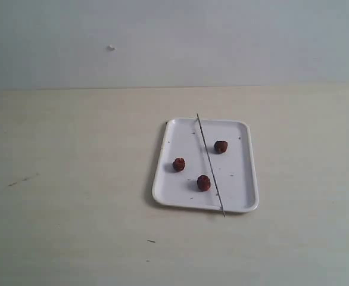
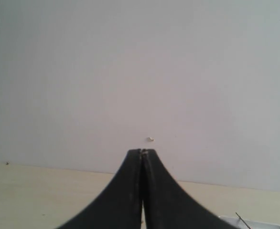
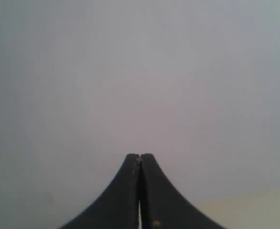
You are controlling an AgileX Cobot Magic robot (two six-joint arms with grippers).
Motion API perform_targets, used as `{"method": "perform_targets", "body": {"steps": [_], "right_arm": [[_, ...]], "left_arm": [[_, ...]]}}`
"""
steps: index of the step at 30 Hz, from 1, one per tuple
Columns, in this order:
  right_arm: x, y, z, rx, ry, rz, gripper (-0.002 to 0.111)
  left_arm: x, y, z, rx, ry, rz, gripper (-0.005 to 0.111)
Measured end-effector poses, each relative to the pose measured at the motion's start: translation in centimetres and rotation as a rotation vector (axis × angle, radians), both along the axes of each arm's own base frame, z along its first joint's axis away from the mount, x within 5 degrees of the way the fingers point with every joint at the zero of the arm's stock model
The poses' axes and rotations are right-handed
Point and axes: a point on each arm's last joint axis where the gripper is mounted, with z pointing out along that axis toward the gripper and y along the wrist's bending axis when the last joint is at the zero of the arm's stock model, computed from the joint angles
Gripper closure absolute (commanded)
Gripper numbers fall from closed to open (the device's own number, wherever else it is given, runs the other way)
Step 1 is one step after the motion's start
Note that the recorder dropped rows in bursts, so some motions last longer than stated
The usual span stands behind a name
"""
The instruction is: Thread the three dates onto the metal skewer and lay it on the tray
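left gripper (image 2: 141, 151) and right gripper (image 3: 140, 155) are both clenched, empty. on the tray (image 1: 240, 179) the skewer (image 1: 210, 164) lies from 12 to 5 o'clock; one date (image 1: 221, 146) at 1 o'clock, one date (image 1: 203, 183) at 6, one date (image 1: 178, 164) at 9.

On the table (image 1: 73, 190), right of the frame's centre, sits the tray (image 1: 239, 182). The metal skewer (image 1: 210, 164) lies diagonally across it, both ends past the rim. Two dates (image 1: 178, 164) lie left of the skewer, a third date (image 1: 221, 146) right.
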Motion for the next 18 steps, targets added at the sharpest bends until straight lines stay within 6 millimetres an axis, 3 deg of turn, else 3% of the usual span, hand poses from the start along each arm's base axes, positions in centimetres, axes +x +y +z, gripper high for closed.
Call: {"method": "perform_targets", "body": {"steps": [2,5,8,11,18], "right_arm": [[4.5,0.0,-0.7,-0.04,0.317,0.033,0.108],[10.8,0.4,-4.2,-0.102,0.839,0.167,0.108],[14.7,1.7,-8.4,-0.062,1.201,0.386,0.108],[17.6,3.7,-12.5,-0.059,1.393,0.517,0.108],[21.0,9.6,-19.2,-0.142,1.461,0.601,0.106]], "left_arm": [[0.0,0.0,0.0,0.0,0.0,0.0,0.107],[0.0,0.0,0.0,0.0,0.0,0.0,0.107],[0.0,0.0,0.0,0.0,0.0,0.0,0.107],[0.0,0.0,0.0,0.0,0.0,0.0,0.107],[0.0,0.0,0.0,-0.003,0.0,0.0,0.107]]}}
